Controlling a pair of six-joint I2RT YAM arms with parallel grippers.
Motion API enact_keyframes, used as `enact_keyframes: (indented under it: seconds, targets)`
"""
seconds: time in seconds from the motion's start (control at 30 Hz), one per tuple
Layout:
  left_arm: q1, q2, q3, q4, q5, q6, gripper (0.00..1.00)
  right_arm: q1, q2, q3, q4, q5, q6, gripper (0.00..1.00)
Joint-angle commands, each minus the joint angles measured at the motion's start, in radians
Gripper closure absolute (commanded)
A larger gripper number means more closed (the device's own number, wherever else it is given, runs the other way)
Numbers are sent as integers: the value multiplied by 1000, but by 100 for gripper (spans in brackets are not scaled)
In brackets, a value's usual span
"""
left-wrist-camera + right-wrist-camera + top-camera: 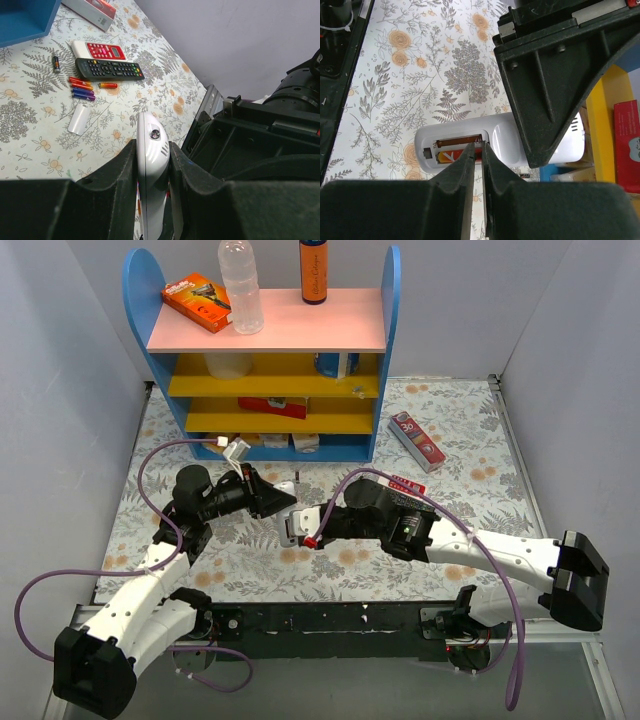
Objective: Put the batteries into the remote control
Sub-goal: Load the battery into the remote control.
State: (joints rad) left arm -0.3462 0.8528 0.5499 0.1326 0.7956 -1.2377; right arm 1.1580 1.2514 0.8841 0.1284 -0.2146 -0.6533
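One orange battery (447, 157) in remote (502, 142) bay | left tool (152, 150) clamps remote | right tool (478, 146) unclear

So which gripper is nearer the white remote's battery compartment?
The right gripper: its tips are at the battery compartment; the left gripper clamps the white remote further along.

Your left gripper (152, 155) clamps across the white remote (505, 142), so only its open battery bay (457, 147) end can be reached. Beyond it, the black remote (109, 69), loose batteries (82, 92) and blue shelf unit (385, 360) are out of the way. The counter (250, 565) between the arms lies free.
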Motion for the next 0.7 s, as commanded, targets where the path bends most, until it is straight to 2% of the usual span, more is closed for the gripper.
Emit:
enact_keyframes:
  seconds: [0.0, 0.1, 0.33, 0.67]
  targets:
    - [-4, -11, -2, 44, 28, -23, 100, -7, 17, 47, -6, -12, 11, 85]
    - [-4, -12, -5, 68, 39, -46, 100, -9, 25, 44, -12, -14, 15, 90]
    - [-4, -29, -24, 174, 70, -129, 100, -23, 36, 18, -12, -5, 34, 93]
    - [-4, -57, -50, 327, 109, -259, 100, -73, 20, -88, 71, -22, 78, 98]
